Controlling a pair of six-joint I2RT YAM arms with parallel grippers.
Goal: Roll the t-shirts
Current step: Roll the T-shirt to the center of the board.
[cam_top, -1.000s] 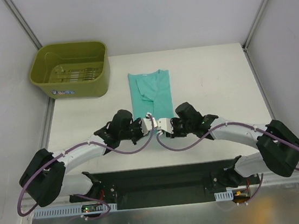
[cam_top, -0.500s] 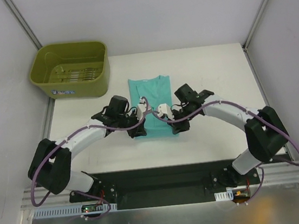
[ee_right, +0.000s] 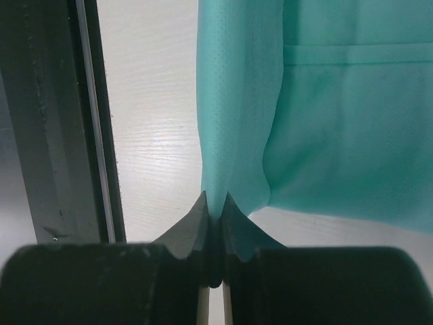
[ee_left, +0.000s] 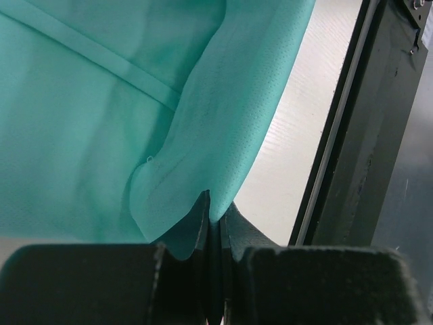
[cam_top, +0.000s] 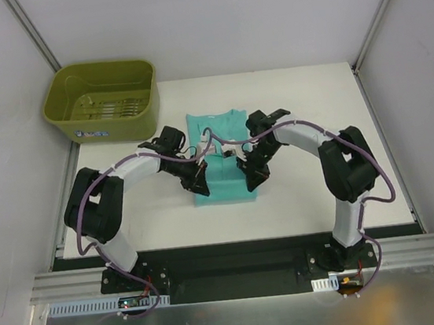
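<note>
T-shirt roll, grip stage.

- Teal t-shirt lies on the white table, the gripped end lifted off it, folded into a long narrow strip. It sits to the right of the olive plastic tub, near it but apart, collar end level with the tub's front wall.
- Left gripper: clenched on a pinch of teal fabric along the strip's long edge nearer the tub. Jaws pressed together, cloth bunched and lifting off them.
- Right gripper: likewise clamped on fabric, on the long edge farther from the tub. A thin fold runs straight up from the jaws.
- Both pinches sit toward the end of the strip farthest from the tub. Rolling proper looks not yet begun.

Risks, as I judge them:
- Each bite is small and the cloth thin, so one side could slip free mid-roll.
- Cannot tell whether all layers are caught. If only the top one is, the fold opens.
- Uneven travel between the arms would skew the roll into a cone.
- Pulling too low would drag the strip across the table instead of turning it.
</note>
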